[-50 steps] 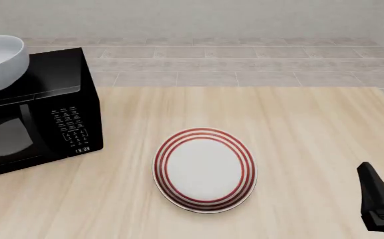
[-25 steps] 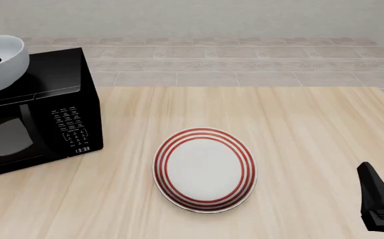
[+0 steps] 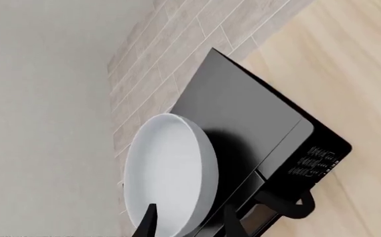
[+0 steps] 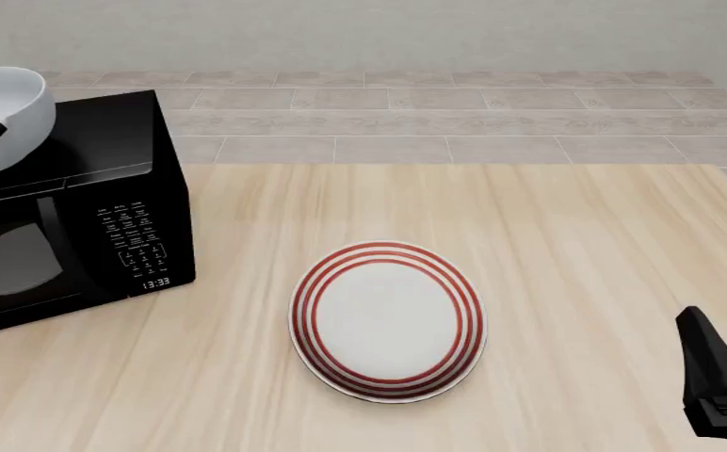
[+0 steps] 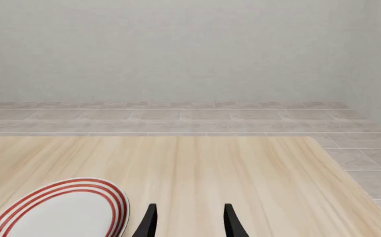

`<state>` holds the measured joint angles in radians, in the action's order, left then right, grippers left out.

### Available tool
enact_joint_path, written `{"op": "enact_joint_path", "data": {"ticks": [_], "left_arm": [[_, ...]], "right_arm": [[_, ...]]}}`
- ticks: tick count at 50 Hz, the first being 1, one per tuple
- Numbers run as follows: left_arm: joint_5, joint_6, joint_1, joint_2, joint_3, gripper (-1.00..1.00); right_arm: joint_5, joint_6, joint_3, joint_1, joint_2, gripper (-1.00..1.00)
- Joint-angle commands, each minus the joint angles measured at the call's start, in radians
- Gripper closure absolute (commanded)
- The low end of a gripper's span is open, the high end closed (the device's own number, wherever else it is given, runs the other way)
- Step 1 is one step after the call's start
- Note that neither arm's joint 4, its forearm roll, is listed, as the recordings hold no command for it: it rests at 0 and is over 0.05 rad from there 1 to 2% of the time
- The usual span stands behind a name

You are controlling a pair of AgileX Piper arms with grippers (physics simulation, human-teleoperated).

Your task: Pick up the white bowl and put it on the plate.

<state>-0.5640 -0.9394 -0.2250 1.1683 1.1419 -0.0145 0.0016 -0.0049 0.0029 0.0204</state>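
- One bowl (image 4: 9,113) sat on top of the one microwave (image 4: 81,221) at the table's left edge; in the left wrist view its rim lay between the parted fingers of the left gripper (image 3: 187,222), contact unclear.
- One plate (image 4: 388,320) lay mid-table, well apart from the bowl.
- Right gripper (image 5: 187,222) hung apart over the table (image 4: 589,245), holding nothing.
- Since half a second before, the bowl had barely shifted; plate and right gripper were unchanged.
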Motion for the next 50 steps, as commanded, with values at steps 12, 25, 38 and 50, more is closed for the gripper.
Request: {"op": "enact_joint_path", "data": {"ticks": [12,25,38,50], "left_arm": [[0.051,-0.003,-0.010,0.042,-0.027,-1.00],[0.096,0.007,-0.013,0.070,-0.053,-1.00],[0.127,0.016,-0.021,0.098,-0.064,-1.00],[0.142,0.014,-0.027,0.122,-0.071,-1.00]], "right_arm": [[0.004,-0.002,0.001,-0.002,-0.004,-1.00],[0.004,-0.002,0.001,-0.002,-0.004,-1.00],[0.004,-0.002,0.001,-0.002,-0.004,-1.00],[0.004,-0.002,0.001,-0.002,-0.004,-1.00]]}}
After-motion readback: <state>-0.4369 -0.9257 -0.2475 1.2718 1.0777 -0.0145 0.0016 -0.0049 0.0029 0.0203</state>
